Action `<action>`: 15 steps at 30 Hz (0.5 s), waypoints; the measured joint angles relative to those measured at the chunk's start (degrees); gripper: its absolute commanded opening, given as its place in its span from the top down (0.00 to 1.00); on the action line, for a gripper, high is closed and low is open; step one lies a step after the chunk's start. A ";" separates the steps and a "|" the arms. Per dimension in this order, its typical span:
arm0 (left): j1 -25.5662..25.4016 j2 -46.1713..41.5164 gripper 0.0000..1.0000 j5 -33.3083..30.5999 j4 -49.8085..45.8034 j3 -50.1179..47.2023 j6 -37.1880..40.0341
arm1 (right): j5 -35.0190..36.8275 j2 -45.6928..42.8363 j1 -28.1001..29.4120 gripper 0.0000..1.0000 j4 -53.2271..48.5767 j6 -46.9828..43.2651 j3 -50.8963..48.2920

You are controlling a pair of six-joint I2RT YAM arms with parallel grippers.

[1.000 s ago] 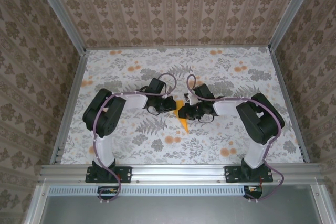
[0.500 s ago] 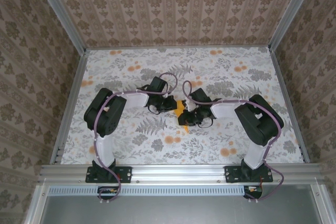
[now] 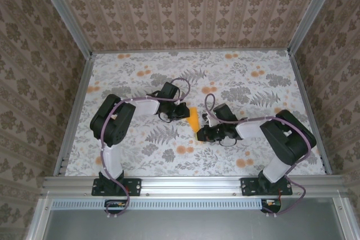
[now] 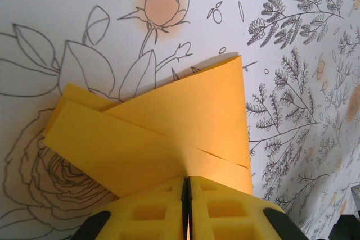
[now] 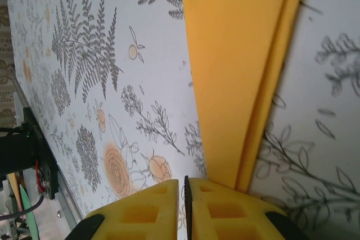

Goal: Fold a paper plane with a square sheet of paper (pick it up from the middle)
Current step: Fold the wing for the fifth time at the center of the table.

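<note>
Paper plane [image 4: 169, 133]: part-folded, several layers, final folds judged outstanding
Left gripper [image 4: 187, 182]: closed, pinching its edge
Right gripper [image 5: 183, 186]: closed, sliding along it

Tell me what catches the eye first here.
The bright folded orange-yellow paper at the middle of the floral cloth stands out first. The left hand is shut on its edge, and the right hand, also shut, slides to its near end.
</note>
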 measured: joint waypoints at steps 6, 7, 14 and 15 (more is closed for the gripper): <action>0.00 0.00 0.86 -0.07 -1.18 0.63 0.28 | 0.11 -3.52 -0.04 0.86 -0.57 1.38 -2.99; 0.00 0.02 0.86 -0.24 -1.92 1.05 0.48 | 0.42 -4.66 -0.04 0.86 -2.71 1.36 -3.08; 0.00 0.07 0.76 -2.21 -7.15 5.57 1.99 | 5.73 -16.50 -0.46 0.68 -15.63 -0.42 0.31; -0.04 0.04 0.74 -2.38 -7.80 6.36 2.19 | 6.99 -17.86 -0.59 0.64 -16.46 -0.70 1.14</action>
